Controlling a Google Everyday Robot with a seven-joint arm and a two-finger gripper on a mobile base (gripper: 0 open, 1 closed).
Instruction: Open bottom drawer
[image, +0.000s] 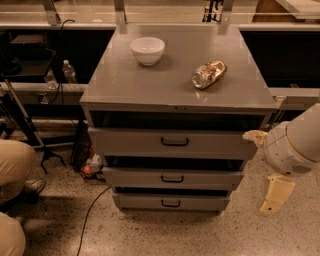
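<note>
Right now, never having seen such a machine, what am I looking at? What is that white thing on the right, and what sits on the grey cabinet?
This is one picture from a single camera, looking down at the front of a grey metal cabinet with three drawers. The rounded white shape at the right is the robot's arm. The cream piece hanging below it is its end effector, the part that grasps. It hangs to the right of the cabinet, level with the lower drawers, touching nothing and carrying nothing. On the cabinet's top are a white bowl and a shiny can lying on its side. The job concerns the bottom drawer, whose black handle is untouched.
</note>
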